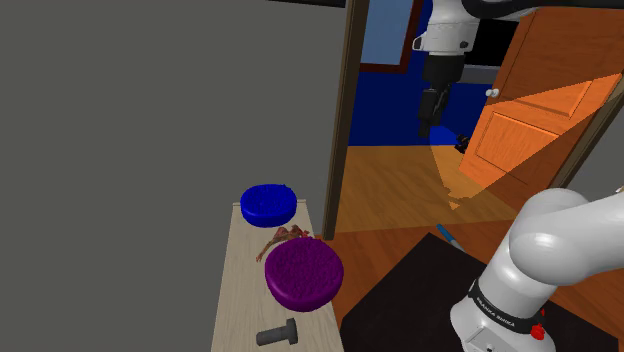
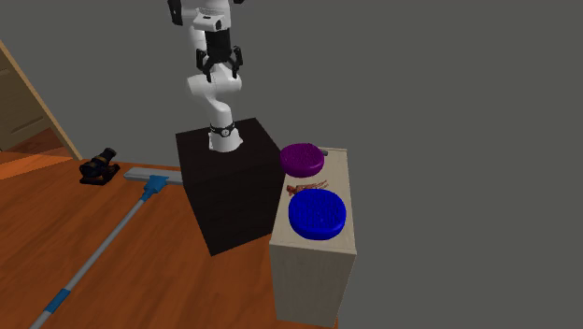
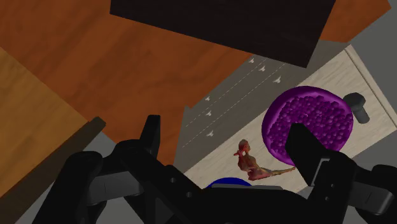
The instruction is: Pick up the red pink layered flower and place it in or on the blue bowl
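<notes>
The reddish-pink flower (image 1: pixel 288 236) lies flat on a narrow pale table (image 1: pixel 240 300), between a blue bowl (image 1: pixel 268 203) and a purple bowl (image 1: pixel 303 272). In the second exterior view the flower (image 2: pixel 306 188) lies just beyond the blue bowl (image 2: pixel 318 214). My gripper (image 1: pixel 432 118) hangs high in the air, well off the table and over toward the doorway, open and holding nothing. In the wrist view the flower (image 3: pixel 251 162) appears far below, between the spread fingers (image 3: pixel 304 153), and a sliver of the blue bowl (image 3: pixel 229 182) shows beside it.
A dark bolt-like piece (image 1: pixel 278 334) lies at the table's near end, past the purple bowl (image 3: pixel 308 124). The black stand (image 2: pixel 229 187) sits close beside the table. An orange door (image 1: pixel 540 110) stands open. A mop (image 2: pixel 93 266) and a black object (image 2: pixel 100 168) lie on the wooden floor.
</notes>
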